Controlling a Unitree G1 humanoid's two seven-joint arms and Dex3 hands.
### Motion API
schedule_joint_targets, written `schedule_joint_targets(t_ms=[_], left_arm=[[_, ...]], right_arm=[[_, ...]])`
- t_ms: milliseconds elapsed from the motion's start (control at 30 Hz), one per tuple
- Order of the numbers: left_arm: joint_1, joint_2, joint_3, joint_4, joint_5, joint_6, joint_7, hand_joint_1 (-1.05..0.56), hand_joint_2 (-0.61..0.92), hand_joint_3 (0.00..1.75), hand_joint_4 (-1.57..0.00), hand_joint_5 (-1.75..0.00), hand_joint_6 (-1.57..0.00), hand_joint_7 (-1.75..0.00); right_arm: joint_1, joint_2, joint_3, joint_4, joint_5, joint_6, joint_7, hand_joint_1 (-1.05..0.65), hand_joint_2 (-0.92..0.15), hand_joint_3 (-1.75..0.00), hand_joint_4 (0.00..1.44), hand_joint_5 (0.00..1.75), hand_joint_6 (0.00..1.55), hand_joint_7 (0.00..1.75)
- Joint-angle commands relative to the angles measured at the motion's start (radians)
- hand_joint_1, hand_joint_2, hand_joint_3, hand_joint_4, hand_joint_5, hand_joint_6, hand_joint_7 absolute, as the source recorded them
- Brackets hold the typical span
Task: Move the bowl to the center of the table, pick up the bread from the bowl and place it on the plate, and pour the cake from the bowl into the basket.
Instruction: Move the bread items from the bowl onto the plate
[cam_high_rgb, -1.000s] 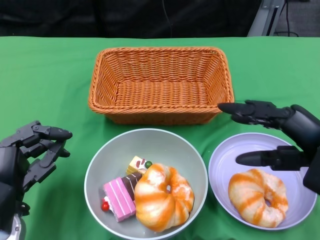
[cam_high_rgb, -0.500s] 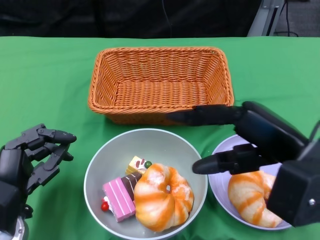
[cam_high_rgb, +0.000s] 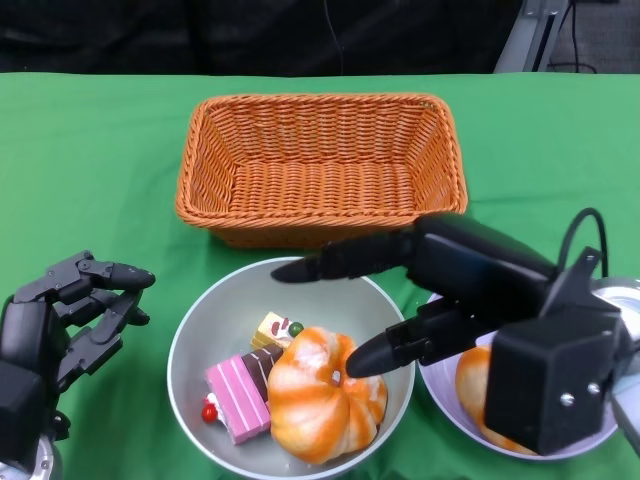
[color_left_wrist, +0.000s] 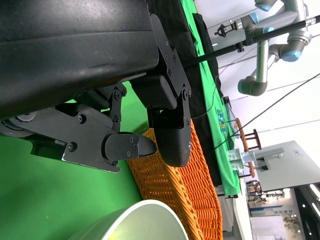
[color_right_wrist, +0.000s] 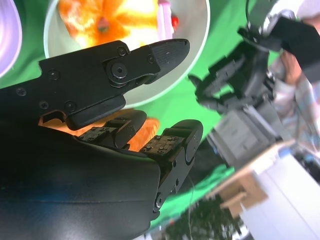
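A grey bowl (cam_high_rgb: 205, 340) sits near the table's front, holding an orange-striped ring bread (cam_high_rgb: 315, 400), a pink layered cake (cam_high_rgb: 238, 398) and a small yellow cake (cam_high_rgb: 277, 329). My right hand (cam_high_rgb: 440, 285) reaches over the bowl with fingers apart and empty, one fingertip just above the bread. A second striped bread (cam_high_rgb: 472, 385) lies on the lilac plate (cam_high_rgb: 445, 375), mostly hidden by my right wrist. My left hand (cam_high_rgb: 60, 320) hovers left of the bowl, fingers loosely curled around nothing. The right wrist view shows the bowl (color_right_wrist: 192, 35) and the bread (color_right_wrist: 102, 15) beyond my fingers.
An empty orange wicker basket (cam_high_rgb: 320, 165) stands behind the bowl, on the green tablecloth (cam_high_rgb: 90, 170). The left wrist view shows the basket (color_left_wrist: 175, 180) and the bowl's rim (color_left_wrist: 135, 220). Robot arms and furniture stand beyond the table.
My right hand has swung left from above the plate to over the bowl, now covering most of the plate's bread. The left hand has barely shifted.
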Motion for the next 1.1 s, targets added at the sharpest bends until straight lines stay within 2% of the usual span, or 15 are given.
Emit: schedule_joint_targets(t_ms=[33, 200, 333, 467, 567, 700, 833, 1100], left_arm=[[-0.005, 0.006, 0.009, -0.001, -0.018, 0.015, -0.011, -0.15, 0.92, 0.32, -0.76, -1.45, -0.94, -0.83], [-0.007, 0.004, 0.010, -0.002, -0.018, 0.015, -0.007, -0.17, 0.92, 0.30, -0.77, -1.44, -0.95, -0.84], [-0.008, 0.004, 0.007, -0.001, -0.004, 0.015, 0.011, -0.15, 0.92, 0.28, -0.69, -1.65, -0.87, -0.97], [-0.007, -0.001, 0.009, -0.007, -0.008, 0.022, 0.015, -0.14, 0.92, 0.27, -0.67, -1.67, -0.85, -0.98], [-0.006, 0.000, 0.009, -0.010, -0.003, 0.027, 0.028, -0.14, 0.92, 0.31, -0.68, -1.53, -0.87, -0.94], [-0.003, -0.001, 0.009, -0.016, -0.011, 0.019, 0.016, -0.13, 0.92, 0.33, -0.70, -1.46, -0.88, -0.93], [-0.001, 0.002, 0.007, -0.014, -0.005, 0.007, 0.022, -0.13, 0.92, 0.34, -0.73, -1.38, -0.90, -0.85], [-0.001, -0.006, 0.012, -0.013, -0.016, -0.005, 0.014, -0.14, 0.92, 0.35, -0.75, -1.35, -0.92, -0.81]], right_arm=[[-0.029, -0.009, 0.019, 0.013, -0.015, 0.026, 0.033, -0.85, -0.92, -0.04, 0.53, 0.01, 0.50, 0.00], [-0.056, 0.003, 0.054, 0.061, -0.036, 0.021, 0.053, -0.86, -0.92, -0.05, 0.52, 0.00, 0.49, 0.00], [-0.071, 0.013, 0.079, 0.101, -0.052, 0.022, 0.065, -0.87, -0.92, -0.07, 0.49, 0.00, 0.48, 0.00], [-0.078, 0.015, 0.101, 0.133, -0.080, 0.009, 0.063, -0.90, -0.92, -0.10, 0.44, 0.00, 0.45, 0.00], [-0.082, 0.016, 0.117, 0.151, -0.103, 0.001, 0.067, -0.90, -0.92, -0.12, 0.41, 0.00, 0.43, 0.00], [-0.084, 0.020, 0.144, 0.181, -0.153, -0.025, 0.046, -0.91, -0.92, -0.13, 0.40, 0.00, 0.43, 0.00], [-0.091, 0.027, 0.174, 0.212, -0.196, -0.032, 0.045, -0.92, -0.92, -0.13, 0.37, 0.00, 0.42, 0.00], [-0.119, 0.037, 0.219, 0.245, -0.268, -0.010, 0.068, -0.94, -0.92, -0.16, 0.30, 0.00, 0.38, 0.00]])
